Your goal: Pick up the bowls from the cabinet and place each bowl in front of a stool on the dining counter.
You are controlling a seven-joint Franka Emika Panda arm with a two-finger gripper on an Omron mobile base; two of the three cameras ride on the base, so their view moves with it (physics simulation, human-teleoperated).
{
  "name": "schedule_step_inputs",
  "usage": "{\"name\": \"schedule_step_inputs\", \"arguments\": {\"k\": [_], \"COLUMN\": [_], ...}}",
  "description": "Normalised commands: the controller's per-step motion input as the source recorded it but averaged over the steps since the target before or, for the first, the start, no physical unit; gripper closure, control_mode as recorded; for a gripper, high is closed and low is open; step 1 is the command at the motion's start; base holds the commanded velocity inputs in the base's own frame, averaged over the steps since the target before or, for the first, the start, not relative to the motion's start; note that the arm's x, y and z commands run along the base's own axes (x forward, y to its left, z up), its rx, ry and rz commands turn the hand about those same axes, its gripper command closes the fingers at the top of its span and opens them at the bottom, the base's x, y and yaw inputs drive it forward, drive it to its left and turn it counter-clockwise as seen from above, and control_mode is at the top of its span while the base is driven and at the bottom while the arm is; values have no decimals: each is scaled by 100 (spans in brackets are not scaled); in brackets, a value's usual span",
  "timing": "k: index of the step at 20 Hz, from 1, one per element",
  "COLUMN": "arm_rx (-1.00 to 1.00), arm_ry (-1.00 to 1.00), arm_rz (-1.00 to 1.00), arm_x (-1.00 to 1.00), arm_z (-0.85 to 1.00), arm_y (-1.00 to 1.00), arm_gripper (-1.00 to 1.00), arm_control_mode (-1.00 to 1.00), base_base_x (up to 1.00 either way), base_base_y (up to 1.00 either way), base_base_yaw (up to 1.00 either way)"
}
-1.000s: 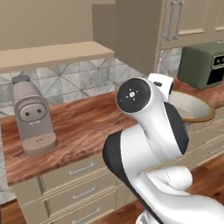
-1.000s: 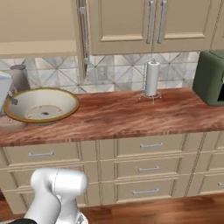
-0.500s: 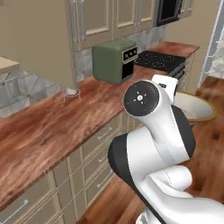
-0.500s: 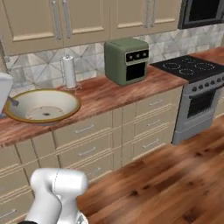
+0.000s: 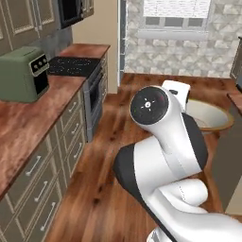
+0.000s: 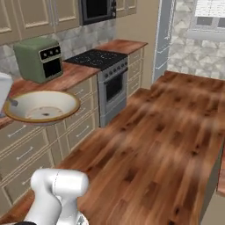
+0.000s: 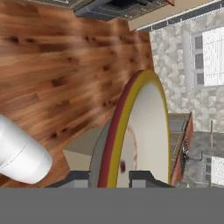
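Right base view: wide shallow cream bowl (image 6: pixel 41 105), brownish rim, carried level.

My arm (image 5: pixel 163 156) is glossy white, built of fat rounded links with black bands at the joints. A round dark cap (image 5: pixel 149 105) with small pale marks closes one joint.

The white arm (image 5: pixel 165 142) rises near and bends forward at its dark elbow. Its gripper (image 7: pixel 114 177) reaches far right, jaws clamped on the bowl's (image 7: pixel 144 131) rim.
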Motion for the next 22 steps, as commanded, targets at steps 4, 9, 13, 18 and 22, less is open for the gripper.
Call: {"name": "schedule_step_inputs", "arguments": {"k": [4,9,13,18,22], "arm_rx": [0,0,0,0,0], "arm_ry": [0,0,0,0,0], "arm_rz": [0,0,0,0,0], "arm_x": [0,0,0,0,0], "arm_z": [0,0,0,0,0], "arm_y": [0,0,0,0,0], "arm_gripper": [100,100,100,100,100], "arm_control_mode": [100,100,100,100,100], "base_base_x": [-49,-40,-26,-1,0], "base_base_y": [-46,-64,-68,-94,-100], "base_base_yaw": [-69,-56,-40,-18,2]}}
